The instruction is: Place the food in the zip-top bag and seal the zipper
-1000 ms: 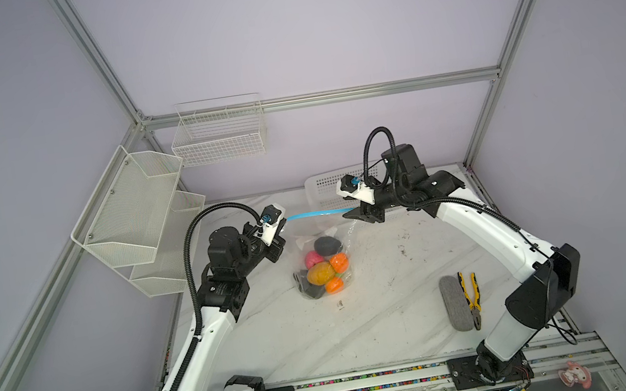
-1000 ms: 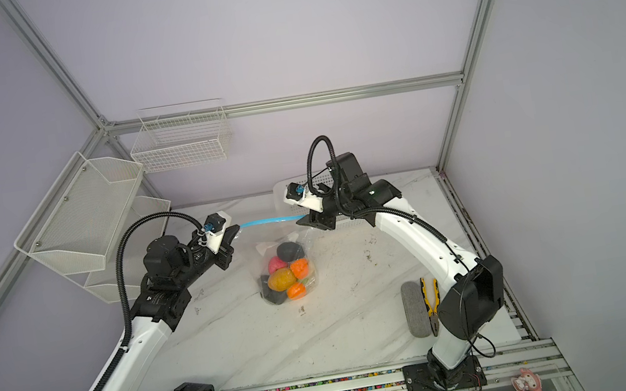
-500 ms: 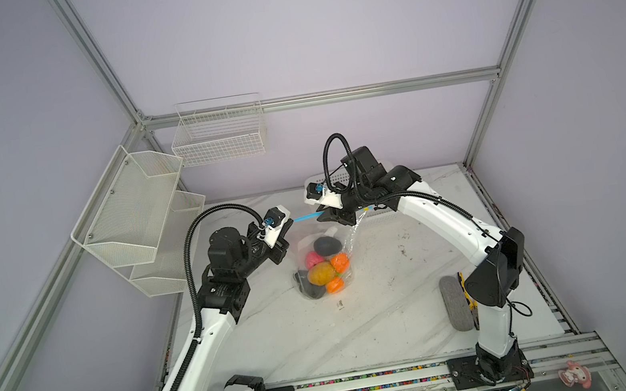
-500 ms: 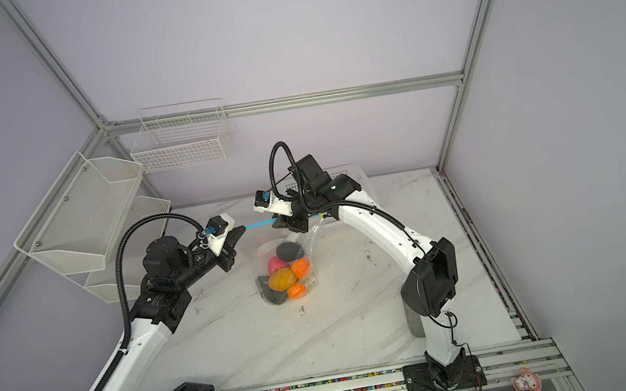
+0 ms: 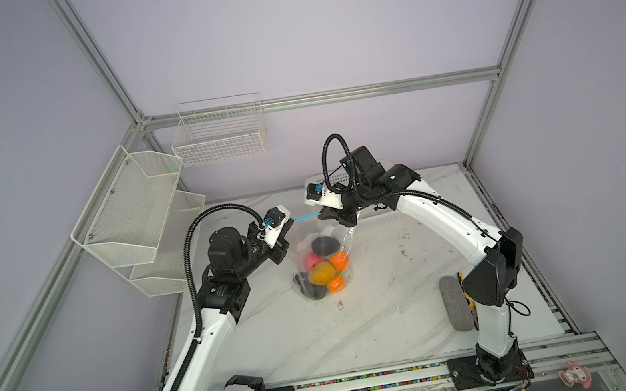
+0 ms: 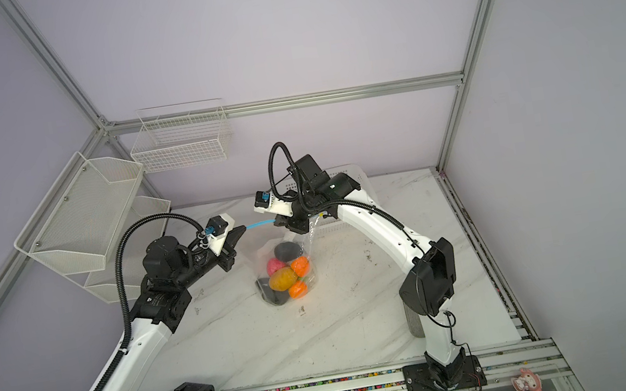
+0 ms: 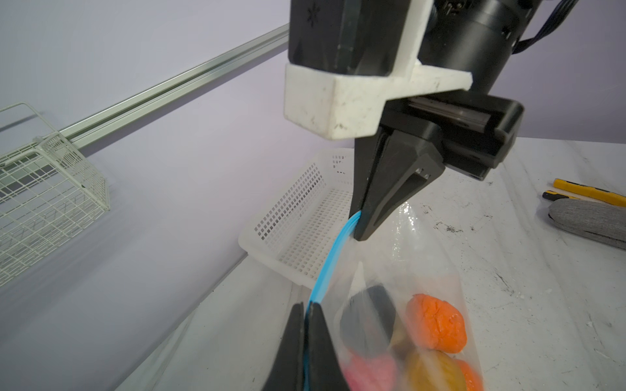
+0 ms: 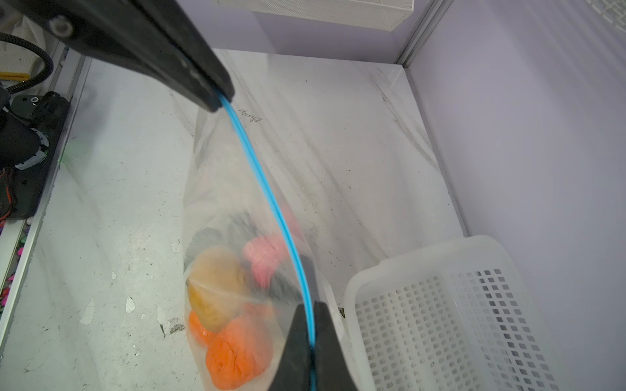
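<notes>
As the bag [image 5: 302, 238] hangs by its top edge between the two arms, we see it over the middle of the table [image 5: 384, 320], a little toward the back, and its bottom seems to rest on the surface. The food [image 5: 322, 273] is all inside, in a heap at the lowest part: orange, pink, black and yellow-brown pieces. The zipper [image 7: 333, 255] runs as one thin blue line from one gripper to the other, slightly bowed, so between them it looks pressed together. Whether it is sealed past the right arm, where the film hangs folded, we cannot tell.

The left gripper [image 7: 306, 309] is closed narrow on one end of the zipper, with the strip between its jaws. The right gripper [image 8: 311, 309] is also pinched tight on the zipper, farther along.

We judge that the bag is soft and slippery and has no shape of its own. The weight is all in the food, which pulls the film down. The zipper is the only firm part, so it is the good place to take hold; a grip on the bare film would probably slide. The food looks light and not fragile.

Just behind the bag stands a white basket [image 7: 305, 216]. Well apart, on the right side of the table, lie pliers [image 7: 589, 193].
</notes>
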You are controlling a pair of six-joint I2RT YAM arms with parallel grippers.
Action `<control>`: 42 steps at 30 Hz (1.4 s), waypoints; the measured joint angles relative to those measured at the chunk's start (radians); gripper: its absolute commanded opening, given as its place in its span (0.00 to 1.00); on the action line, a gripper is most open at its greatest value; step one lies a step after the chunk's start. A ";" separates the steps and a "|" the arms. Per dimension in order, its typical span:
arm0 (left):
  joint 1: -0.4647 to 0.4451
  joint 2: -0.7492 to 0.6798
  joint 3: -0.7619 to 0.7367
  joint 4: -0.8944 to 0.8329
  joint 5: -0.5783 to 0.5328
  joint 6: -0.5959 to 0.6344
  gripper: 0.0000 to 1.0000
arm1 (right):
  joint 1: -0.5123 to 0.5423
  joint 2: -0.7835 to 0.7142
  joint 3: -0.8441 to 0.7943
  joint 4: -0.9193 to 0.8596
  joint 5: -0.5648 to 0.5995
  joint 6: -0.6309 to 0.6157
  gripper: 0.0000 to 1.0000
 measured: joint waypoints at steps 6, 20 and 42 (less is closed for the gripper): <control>0.000 -0.020 0.000 0.067 -0.019 -0.083 0.86 | 0.008 -0.084 -0.114 0.043 0.056 0.101 0.00; 0.000 -0.240 -0.102 0.212 -0.156 -0.487 1.00 | 0.196 -0.307 -0.372 0.169 0.283 0.665 0.00; 0.000 -0.277 -0.191 0.097 -0.388 -0.703 1.00 | 0.218 -0.230 -0.202 0.023 0.315 1.334 0.00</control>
